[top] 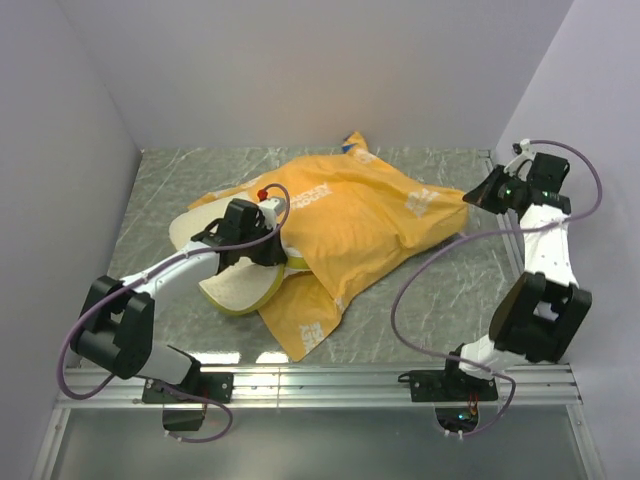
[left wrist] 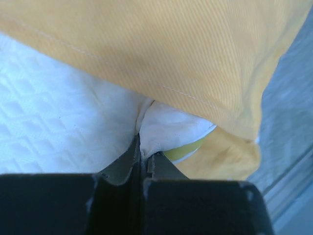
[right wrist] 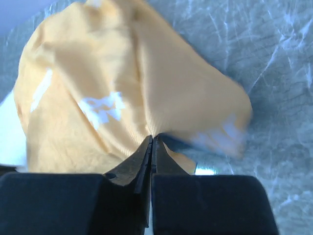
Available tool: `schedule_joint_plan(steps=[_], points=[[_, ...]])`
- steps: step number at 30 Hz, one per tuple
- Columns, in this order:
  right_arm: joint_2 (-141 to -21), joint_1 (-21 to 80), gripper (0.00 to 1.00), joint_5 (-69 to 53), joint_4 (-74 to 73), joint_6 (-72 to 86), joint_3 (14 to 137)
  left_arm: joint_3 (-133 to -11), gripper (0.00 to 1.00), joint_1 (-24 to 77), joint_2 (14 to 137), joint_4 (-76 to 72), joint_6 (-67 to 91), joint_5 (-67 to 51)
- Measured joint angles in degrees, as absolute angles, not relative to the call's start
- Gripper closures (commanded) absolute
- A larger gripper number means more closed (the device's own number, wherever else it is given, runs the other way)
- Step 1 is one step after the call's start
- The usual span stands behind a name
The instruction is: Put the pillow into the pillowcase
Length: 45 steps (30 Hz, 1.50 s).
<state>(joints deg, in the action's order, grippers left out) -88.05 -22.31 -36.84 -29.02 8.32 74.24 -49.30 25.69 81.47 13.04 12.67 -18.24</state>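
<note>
a grey, marbled table is seen, closed in by plain pale walls on three sides, with a metal rail along its near edge.

the pillowcase is spread across the middle of the table, orange-yellow side out, pale prints showing. its right corner is drawn out to the right claw, which is shut tight on a pinch of that cloth – no gap is seen between the tips.

the left claw is set at the pillowcase's left side, at the mouth of the cover, and is clamped on a fold of the pillow. just beside the tips the yellow-green band is seen, right under the orange-yellow hem.

the pillow is held only partly by the pillowcase – its left end is left outside on the table, cream-white and quilted, one corner bent toward the near edge, the rest covered by the cloth.
</note>
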Motion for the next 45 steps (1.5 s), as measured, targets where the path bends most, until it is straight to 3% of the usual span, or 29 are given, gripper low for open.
schedule_joint_plan(steps=[1, 3, 4, 5, 6, 9, 13, 20, 25, 34, 35, 37, 39, 40, 45], points=[[-86.35, -22.04, 0.72, -36.51, -29.54, 7.18, 73.63, -49.89, 1.00, 25.71, 82.13, 12.21, 14.50, -19.03], [-86.80, -20.25, 0.44, -34.70, -31.14, 5.37, 74.59, -51.37, 1.00, 25.96, 84.09, 10.15, 17.78, -20.38], [-88.23, -19.44, 0.18, -33.30, -32.05, 4.58, 76.05, -52.12, 1.00, 26.00, 85.19, 9.17, 19.51, -21.02], [-90.50, -18.61, 0.17, -31.31, -32.51, 4.05, 77.43, -52.58, 1.00, 26.02, 86.15, 8.34, 21.06, -21.54], [-92.25, -18.04, 0.08, -29.80, -32.62, 3.16, 78.08, -52.88, 1.00, 26.04, 87.22, 7.29, 22.83, -22.04], [-94.21, -17.39, 0.10, -25.23, -34.70, 1.52, 77.21, -53.08, 1.00, 26.30, 89.17, 5.54, 27.20, -22.90], [-87.55, -15.16, 0.12, -23.11, -37.43, -0.40, 72.47, -53.08, 1.00, 26.50, 90.37, 3.03, 33.06, -23.90], [-76.60, -1.54, 0.06, -23.66, -40.40, -2.20, 64.40, -53.28, 1.00, 26.50, 91.77, -1.93, 43.62, -26.98], [-76.60, -0.62, 0.06, -27.73, -40.69, -0.86, 61.54, -54.63, 1.00, 26.50, 91.77, -3.40, 47.83, -28.40], [-85.56, 20.78, 0.04, -26.68, -37.01, 1.06, 58.94, -55.66, 1.00, 26.50, 92.62, -5.85, 51.44, -30.30], [-87.59, 21.15, 0.08, -26.26, -36.45, 1.65, 58.94, -55.66, 1.00, 26.50, 92.84, -6.00, 51.79, -30.48], [-91.18, 21.19, 0.40, -25.28, -35.14, 2.57, 58.94, -55.66, 1.00, 26.44, 93.27, -6.48, 52.27, -30.92], [-93.41, 21.19, 0.84, -25.02, -33.67, 3.86, 58.92, -55.66, 1.00, 26.26, 93.62, -7.01, 52.95, -31.33], [-94.15, 21.19, 1.00, -25.26, -32.71, 4.43, 58.89, -55.66, 1.00, 26.15, 93.73, -7.25, 53.39, -31.66], [-93.08, 21.30, 1.00, -30.74, -27.27, 7.55, 58.83, -55.66, 1.00, 24.16, 93.80, -9.89, 55.61, -33.69]])
